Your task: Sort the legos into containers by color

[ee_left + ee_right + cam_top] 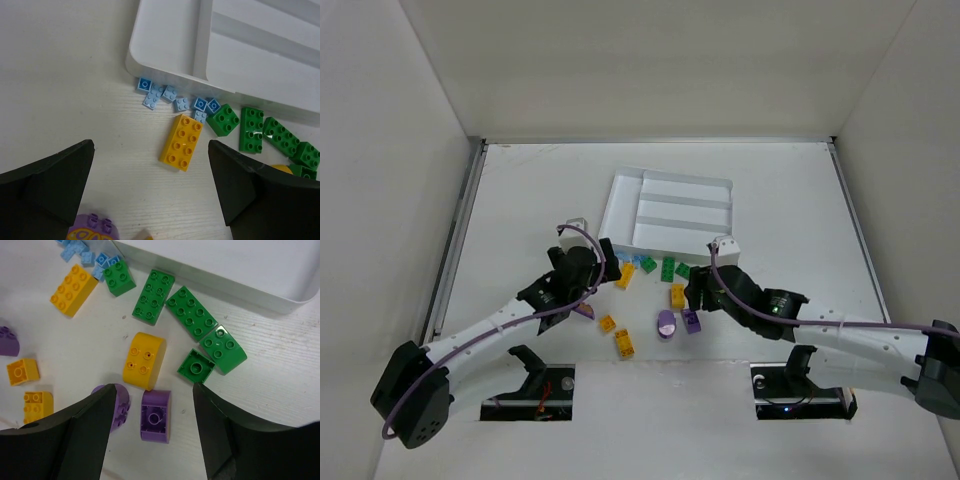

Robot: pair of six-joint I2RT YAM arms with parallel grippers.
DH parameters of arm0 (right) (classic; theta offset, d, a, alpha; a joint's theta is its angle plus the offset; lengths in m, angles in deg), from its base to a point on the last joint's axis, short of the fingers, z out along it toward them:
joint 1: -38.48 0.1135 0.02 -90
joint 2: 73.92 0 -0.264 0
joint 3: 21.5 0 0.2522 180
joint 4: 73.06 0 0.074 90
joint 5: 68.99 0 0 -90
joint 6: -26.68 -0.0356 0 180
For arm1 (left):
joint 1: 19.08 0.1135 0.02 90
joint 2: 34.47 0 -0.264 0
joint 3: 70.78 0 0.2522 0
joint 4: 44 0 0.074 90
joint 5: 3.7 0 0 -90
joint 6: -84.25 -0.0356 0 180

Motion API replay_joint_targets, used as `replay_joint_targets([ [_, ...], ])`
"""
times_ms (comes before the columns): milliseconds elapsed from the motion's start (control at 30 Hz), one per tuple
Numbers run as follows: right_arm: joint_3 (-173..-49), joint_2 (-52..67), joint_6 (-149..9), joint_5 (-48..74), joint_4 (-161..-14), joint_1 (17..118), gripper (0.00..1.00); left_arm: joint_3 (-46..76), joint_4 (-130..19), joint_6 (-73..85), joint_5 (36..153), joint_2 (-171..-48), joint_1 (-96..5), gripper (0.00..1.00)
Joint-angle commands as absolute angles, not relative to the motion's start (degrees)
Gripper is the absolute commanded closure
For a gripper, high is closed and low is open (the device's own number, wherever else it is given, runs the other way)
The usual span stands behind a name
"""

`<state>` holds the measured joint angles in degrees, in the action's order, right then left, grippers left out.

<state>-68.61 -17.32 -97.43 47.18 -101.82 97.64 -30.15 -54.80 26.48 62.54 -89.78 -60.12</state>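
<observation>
Top external view: the white tray point(620, 205) lies on the table point(520, 200) beyond both my arms. The bricks point(677, 295) I can see lie loose on the table along the tray's near side.

Left claw point(150, 150): fingers wide apart, gripping nothing. A long yellow brick point(181, 142) lies flat ahead of the gap. Pale blue bricks point(175, 100) cluster against the tray's outer wall.

Right claw point(154, 390): fingers apart, gripping nothing. A purple brick point(156, 416) lies in the gap, with a rounded yellow brick point(144, 360) just beyond it. Green bricks point(190, 312) lie near the tray's wall.
</observation>
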Motion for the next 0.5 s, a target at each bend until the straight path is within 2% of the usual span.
replay_joint_targets([
  [0,-71.47,-16.96,-96.63,48.43,-100.89,97.33,0.31,-27.67,-53.81,27.47,63.45,-90.02,-59.21,0.0],
  [100,-70.86,-16.88,-96.1,47.82,-99.04,97.59,0.38,-28.28,-52.14,26.86,63.54,-88.36,-58.41,0.0],
  [233,-71.21,-16.61,-96.8,48.43,-99.39,97.76,0.78,-29.6,-46.69,25.28,63.02,-87.82,-58.06,0.0],
  [267,-71.21,-16.61,-97.68,48.17,-99.21,97.76,0.86,-29.43,-46.51,24.75,62.93,-88.09,-58.06,0.0],
  [300,-71.3,-16.35,-97.77,47.82,-99.13,97.76,0.9,-29.69,-46.07,24.31,62.4,-88.09,-58.06,0.0],
  [400,-72.87,-14.33,-97.16,47.81,-100.09,98.03,0.86,-31.09,-43.97,24.4,60.9,-88.52,-58.41,0.0],
  [433,-73.32,-13.54,-97.16,47.73,-100.26,98.29,0.8,-31.18,-43.26,24.13,61.34,-88.79,-58.5,0.0],
  [467,-73.58,-12.49,-97.33,47.73,-99.92,98.81,0.72,-30.92,-43.08,23.52,62.65,-88.96,-58.76,0.05],
])
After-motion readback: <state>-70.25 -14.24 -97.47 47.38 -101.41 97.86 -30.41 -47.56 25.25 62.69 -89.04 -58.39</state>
